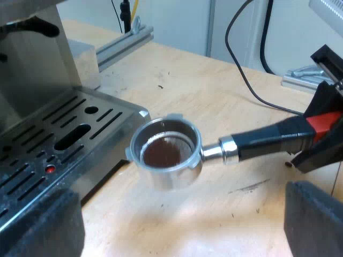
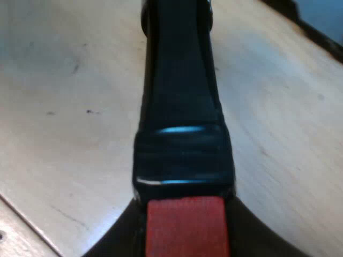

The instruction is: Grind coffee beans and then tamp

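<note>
- Now the right gripper [image 1: 321, 127] clamps the portafilter's [image 1: 172, 179] red end.
- Its basket holds ground coffee [image 1: 162, 153], beside the espresso machine [image 1: 48, 128].
- The left gripper [image 1: 179, 217] gapes wide, empty.

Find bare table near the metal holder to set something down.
Bare wood: between the metal holder and my left hand; also beyond its handle, up to the metal rail. Crowded by the drip tray and at the right hand.
</note>
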You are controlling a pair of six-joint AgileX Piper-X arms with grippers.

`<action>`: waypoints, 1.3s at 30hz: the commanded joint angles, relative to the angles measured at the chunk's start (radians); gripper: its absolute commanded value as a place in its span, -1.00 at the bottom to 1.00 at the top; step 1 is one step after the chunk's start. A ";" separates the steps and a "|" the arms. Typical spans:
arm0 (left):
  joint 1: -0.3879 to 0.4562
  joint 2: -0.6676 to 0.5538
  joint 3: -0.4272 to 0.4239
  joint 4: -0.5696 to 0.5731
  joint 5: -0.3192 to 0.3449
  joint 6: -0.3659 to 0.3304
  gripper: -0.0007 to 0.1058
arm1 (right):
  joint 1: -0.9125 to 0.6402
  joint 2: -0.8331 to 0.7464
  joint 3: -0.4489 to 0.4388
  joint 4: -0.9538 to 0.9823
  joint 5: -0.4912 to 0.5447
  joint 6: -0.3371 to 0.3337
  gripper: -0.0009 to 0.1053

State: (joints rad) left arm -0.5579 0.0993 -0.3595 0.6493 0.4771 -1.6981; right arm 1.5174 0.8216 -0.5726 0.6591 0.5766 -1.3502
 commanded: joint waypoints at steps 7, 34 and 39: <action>-0.004 0.057 -0.004 0.003 -0.009 -0.003 0.46 | -0.177 -0.010 0.100 -0.265 -0.121 -0.138 -0.98; -0.004 0.185 -0.004 0.003 -0.009 0.006 0.46 | -0.270 0.376 0.148 -0.596 -0.243 -0.223 -0.98; -0.004 0.185 -0.004 0.003 -0.009 0.006 0.46 | -0.270 0.384 0.148 -0.594 -0.243 -0.180 -0.98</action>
State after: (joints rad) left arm -0.5579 0.2849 -0.3595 0.6496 0.4771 -1.6918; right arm 1.2519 1.2102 -0.4196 0.0964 0.3201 -1.5387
